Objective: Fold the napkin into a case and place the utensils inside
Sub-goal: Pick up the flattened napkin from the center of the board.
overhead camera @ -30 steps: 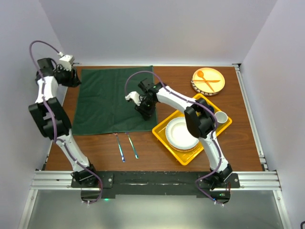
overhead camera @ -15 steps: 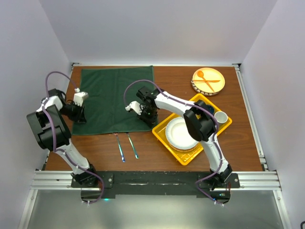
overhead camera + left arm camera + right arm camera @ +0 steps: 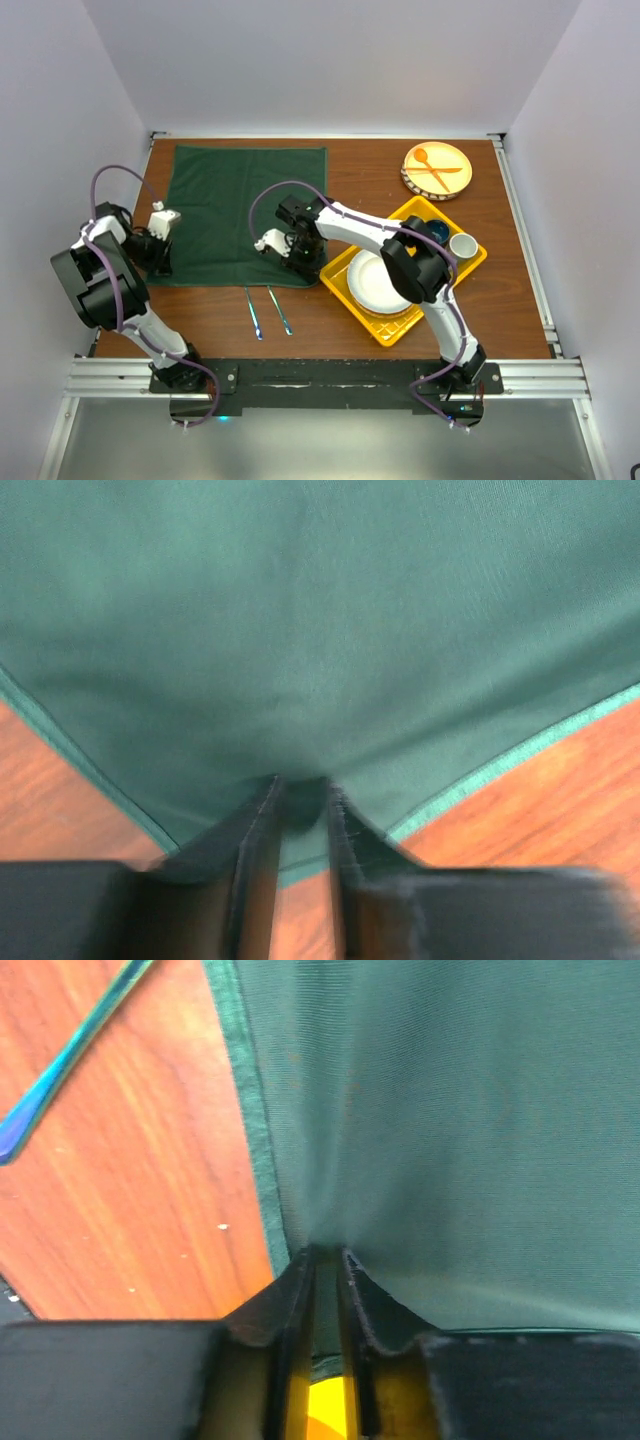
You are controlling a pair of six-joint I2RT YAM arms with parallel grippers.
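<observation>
The dark green napkin [image 3: 240, 210] lies spread flat on the wooden table, wider than the white plate. My left gripper [image 3: 160, 256] is at its near-left corner, and in the left wrist view the left gripper's fingers are slightly apart over the napkin [image 3: 320, 630] at that corner. My right gripper [image 3: 305, 260] is at the near-right corner; the right wrist view shows the right gripper [image 3: 327, 1260] shut on the napkin [image 3: 450, 1110] hem. The two iridescent utensils [image 3: 265, 311] lie side by side just nearer than the cloth, their far ends at its edge. One utensil [image 3: 70, 1050] shows in the right wrist view.
A yellow tray [image 3: 470, 262] to the right holds a white plate [image 3: 378, 280], a small white cup [image 3: 461, 244] and a dark bowl [image 3: 436, 230]. At the back right a round plate [image 3: 437, 170] carries an orange spoon and fork. The tray's corner touches the right gripper's side.
My left arm swung from the napkin's far-left corner to its near-left corner and partly closed over it. My right gripper moved nearer to the near-right corner and closed. The napkin shifted slightly.
</observation>
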